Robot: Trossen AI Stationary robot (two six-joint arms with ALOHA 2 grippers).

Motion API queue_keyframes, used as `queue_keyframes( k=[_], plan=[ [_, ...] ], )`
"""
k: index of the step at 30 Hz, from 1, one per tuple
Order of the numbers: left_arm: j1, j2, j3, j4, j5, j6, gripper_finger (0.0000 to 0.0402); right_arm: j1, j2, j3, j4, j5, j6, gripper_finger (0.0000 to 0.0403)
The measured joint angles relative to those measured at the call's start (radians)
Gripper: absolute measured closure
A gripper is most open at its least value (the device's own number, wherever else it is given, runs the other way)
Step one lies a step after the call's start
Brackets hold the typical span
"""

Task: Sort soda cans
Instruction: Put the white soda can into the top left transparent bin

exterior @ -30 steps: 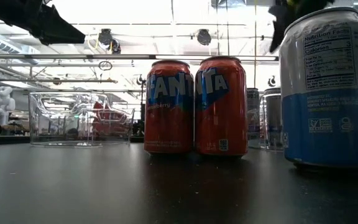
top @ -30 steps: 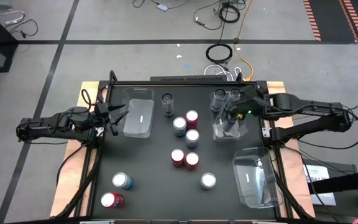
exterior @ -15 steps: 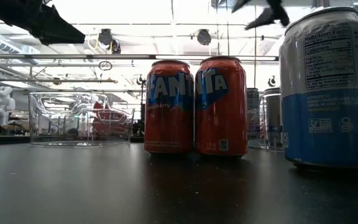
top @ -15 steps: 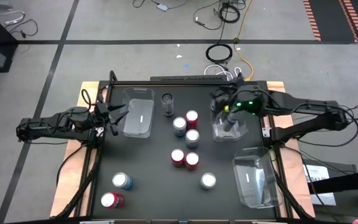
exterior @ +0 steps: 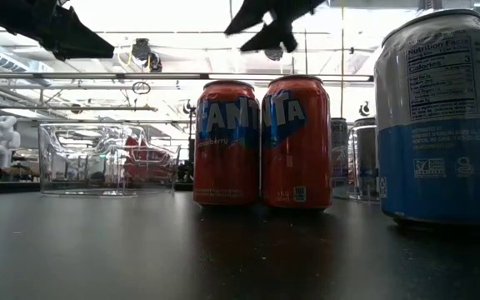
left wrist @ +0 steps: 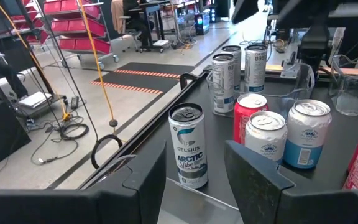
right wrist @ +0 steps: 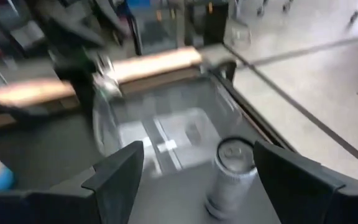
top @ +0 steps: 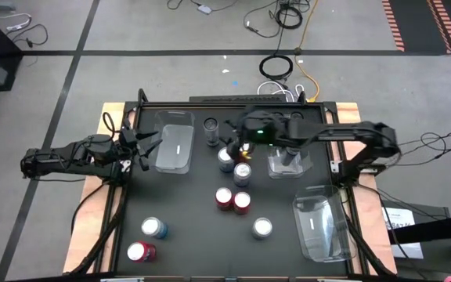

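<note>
Left pincer (top: 149, 146) parked open beside empty left tray (top: 174, 142). Right pincer (top: 227, 135) open, empty, above dark grey can (top: 211, 125) on counter (top: 186, 219). Three dark cans (top: 286, 160) already trayed; red cans (top: 233, 200) and blue-and-silver cans (top: 154, 228) unsorted.

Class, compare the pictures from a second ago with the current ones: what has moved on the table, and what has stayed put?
The right gripper has swung from over the clear tray holding dark grey cans leftward across the table, and now hangs open above the middle cluster, near the lone dark grey can. It carries nothing. The left gripper and every can kept their places.
</note>
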Motion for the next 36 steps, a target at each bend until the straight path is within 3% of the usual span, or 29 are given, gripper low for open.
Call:
queue_keyframes(
  k=[6, 13, 17, 25, 31, 36],
  plan=[
    [0.0, 0.0, 0.0, 0.0, 0.0, 0.0, 0.023, -0.033, 0.15, 0.138, -0.162, 0.002, 0.054, 0.0105],
    [0.0, 0.0, 0.0, -0.001, 0.0, 0.0, 0.023, -0.093, 0.222, 0.154, -0.204, -0.009, 0.214, 0.0105],
    [0.0, 0.0, 0.0, -0.002, 0.0, 0.0, 0.023, -0.113, 0.259, 0.154, -0.178, -0.075, 0.237, 0.0105],
    [0.0, 0.0, 0.0, -0.005, 0.0, 0.0, 0.023, -0.113, 0.352, 0.154, -0.089, -0.071, 0.218, 0.0105],
    [0.0, 0.0, 0.0, -0.005, 0.0, 0.0, 0.023, -0.13, 0.391, 0.154, 0.022, -0.01, 0.208, 0.0105],
    [0.0, 0.0, 0.0, -0.005, 0.0, 0.0, 0.023, -0.151, 0.393, 0.154, 0.017, -0.009, 0.226, 0.0106]
  ],
)
